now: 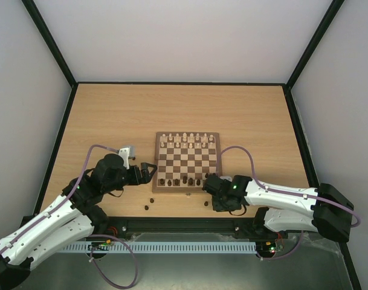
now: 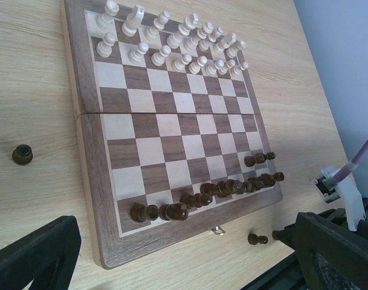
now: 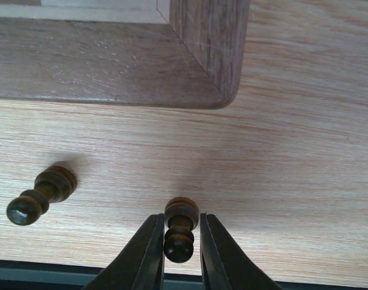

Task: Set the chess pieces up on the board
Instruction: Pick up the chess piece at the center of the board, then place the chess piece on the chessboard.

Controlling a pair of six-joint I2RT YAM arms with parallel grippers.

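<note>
The small dark brown turned wooden pawn [image 3: 180, 229] sits on the table between the two black fingers [image 3: 144, 257] of my right jaws. It is off the square wooden chessboard [image 3: 111, 66], just out from its near right corner and close to the table's near edge. In my right wrist view its long axis runs straight up and down the picture: the wider base points toward the board corner, the round head toward the camera and the near edge. Whether it stands or lies I cannot tell. My right jaws are drawn in narrow on either side of it, the fingers right beside its neck and head, but I cannot tell whether they are clenched on it or only flanking it.

A strip of bare pale wood-grain table [image 3: 292, 151] lies between this pawn and the brown rim of the board. To its left, apart from it, is a second dark brown pawn [image 3: 41, 194], its head angled down and to the left in that view.

On the board, cream pieces [image 1: 188, 140] stand in two rows at the far edge, and dark pieces [image 2: 214, 190] crowd the near edge by the small metal clasp [image 2: 218, 229]. Two more loose dark pieces [image 1: 152, 199] are on the table off the near left corner. My left jaws hang by that left edge, released, their fingers [image 2: 335, 248] spread wide apart
</note>
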